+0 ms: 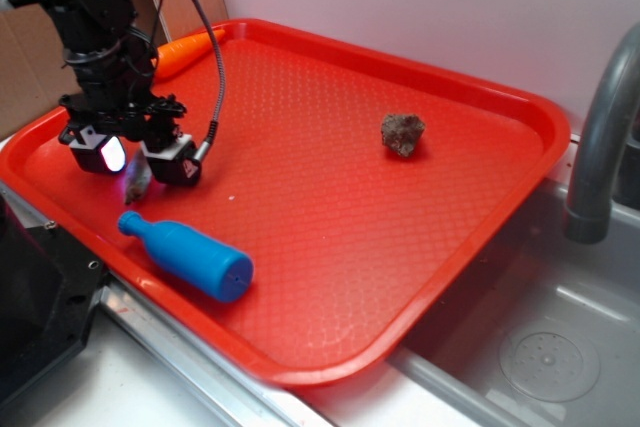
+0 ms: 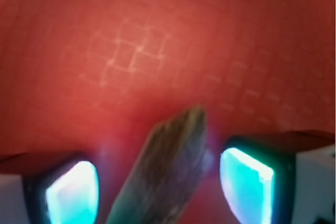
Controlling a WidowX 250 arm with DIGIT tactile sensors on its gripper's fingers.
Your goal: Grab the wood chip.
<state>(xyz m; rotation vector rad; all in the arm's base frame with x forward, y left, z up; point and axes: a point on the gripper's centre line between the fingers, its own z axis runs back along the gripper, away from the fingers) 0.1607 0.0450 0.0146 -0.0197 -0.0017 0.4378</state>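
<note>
Hovering low over the tray's [image 1: 480, 97] left edge, the gripper [image 1: 137, 159] is straddling the chip [image 1: 137, 180], fingers apart with a gap either side of the wood in the wrist view. The chip is resting on the tray. A bottle [image 1: 190, 257] is lying near the front edge, a rock [image 1: 402, 133] sitting toward the right edge.

No legible text, label, brand or number was found in either view; all visible surfaces at this moment were unmarked, except for a small warning triangle on one gripper finger.
</note>
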